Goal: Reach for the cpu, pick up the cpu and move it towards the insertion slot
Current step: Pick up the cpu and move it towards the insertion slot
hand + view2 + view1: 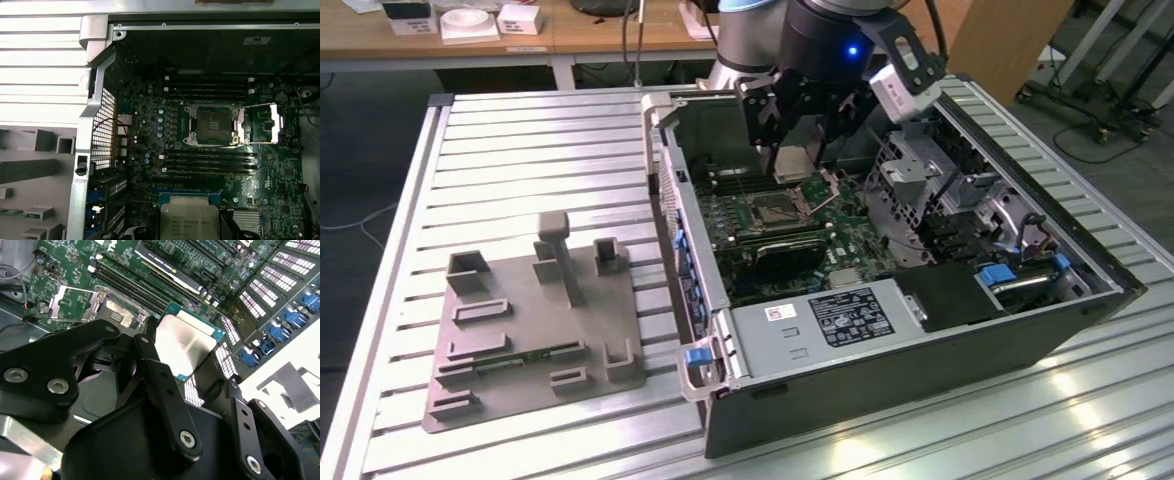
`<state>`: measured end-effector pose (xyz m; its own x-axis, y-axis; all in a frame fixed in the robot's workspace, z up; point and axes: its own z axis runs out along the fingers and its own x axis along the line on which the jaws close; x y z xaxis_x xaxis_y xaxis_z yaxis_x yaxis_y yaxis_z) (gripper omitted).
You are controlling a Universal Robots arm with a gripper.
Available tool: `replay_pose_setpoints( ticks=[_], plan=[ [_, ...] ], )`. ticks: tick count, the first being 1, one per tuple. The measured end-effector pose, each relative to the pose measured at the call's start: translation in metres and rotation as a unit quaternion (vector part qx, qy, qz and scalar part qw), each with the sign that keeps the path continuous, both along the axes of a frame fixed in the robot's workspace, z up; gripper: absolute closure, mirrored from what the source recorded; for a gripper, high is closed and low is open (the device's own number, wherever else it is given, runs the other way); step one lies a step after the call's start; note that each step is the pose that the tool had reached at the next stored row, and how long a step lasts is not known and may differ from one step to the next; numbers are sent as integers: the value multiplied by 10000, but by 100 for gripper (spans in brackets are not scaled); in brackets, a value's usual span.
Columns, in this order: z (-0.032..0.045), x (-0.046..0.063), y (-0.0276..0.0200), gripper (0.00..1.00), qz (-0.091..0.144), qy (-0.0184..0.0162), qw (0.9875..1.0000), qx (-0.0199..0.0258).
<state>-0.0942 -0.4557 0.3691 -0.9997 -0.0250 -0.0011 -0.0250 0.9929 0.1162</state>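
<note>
The gripper (187,357) is clamped on the cpu (186,342), holding it in the air inside the open computer case (1067,310), above the motherboard; pickup looks done, and what remains is the carry to the insertion slot (212,125). The slot sits near, its hinged lid (264,123) swung open and its dark centre bare. 2 banks of memory slots (207,162) flank it. The grey fixture plate (520,330) lies outside the case, on the exterior view's left.

A lab or workshop: an opened computer case (894,300) on a ribbed metal table (520,150), wooden desks (467,45) behind, wheeled stands (1107,90) far right.
</note>
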Motion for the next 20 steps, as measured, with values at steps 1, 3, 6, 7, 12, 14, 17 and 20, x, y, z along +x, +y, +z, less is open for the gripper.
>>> replay_pose_setpoints(
  ticks=[1,3,6,7,12,14,17,20],
  plan=[
    [0,4,0,45,0,0,10000,0],
    [-1,23,1,45,0,0,10000,2],
    [-2,86,1,45,0,-1,10000,4],
    [-3,105,2,45,0,0,10000,4],
    [-11,145,60,45,-1,-1,10000,6],
    [-14,148,104,45,0,-3,10000,5],
    [-18,148,155,45,0,-6,10000,7],
    [-19,148,158,45,0,-6,10000,13]
  ],
)
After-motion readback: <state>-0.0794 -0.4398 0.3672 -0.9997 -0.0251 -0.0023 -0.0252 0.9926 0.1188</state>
